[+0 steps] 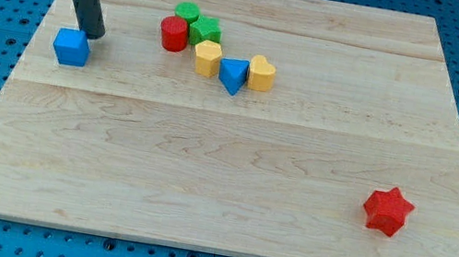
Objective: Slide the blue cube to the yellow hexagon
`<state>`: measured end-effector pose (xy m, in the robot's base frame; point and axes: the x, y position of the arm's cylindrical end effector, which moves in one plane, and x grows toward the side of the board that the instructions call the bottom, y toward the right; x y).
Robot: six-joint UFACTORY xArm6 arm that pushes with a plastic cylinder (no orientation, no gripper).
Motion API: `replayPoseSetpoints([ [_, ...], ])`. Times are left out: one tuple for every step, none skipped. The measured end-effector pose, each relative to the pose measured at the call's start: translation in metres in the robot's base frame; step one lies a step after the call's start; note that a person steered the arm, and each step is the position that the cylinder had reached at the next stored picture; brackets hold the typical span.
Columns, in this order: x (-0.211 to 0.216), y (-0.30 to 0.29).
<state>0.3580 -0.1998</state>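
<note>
Blue cube (71, 47): plain bright blue, upright on tabletop (229, 185); my tip (97, 34) touching its upper-right corner; tool has no jaws.

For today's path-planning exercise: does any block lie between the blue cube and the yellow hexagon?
Nothing visible does. The blue cube sits at the view's left with my tip beside its upper right; bare board runs to the yellow hexagon.

I see 1 red star (387, 211) alone at the view's lower right; red cylinder (172, 33) touches 2 green blocks (197, 22).
</note>
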Motion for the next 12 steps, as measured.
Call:
replayPoseSetpoints([
  [-0.007, -0.035],
  [-0.021, -0.083],
  [0.044, -0.081],
  [0.047, -0.005],
  [0.047, 0.046],
  [0.058, 0.004],
  [0.034, -0.011],
  [0.013, 0.035],
  [0.042, 0.101],
  [0.049, 0.123],
  [0.07, 0.085],
  [0.021, 0.023],
])
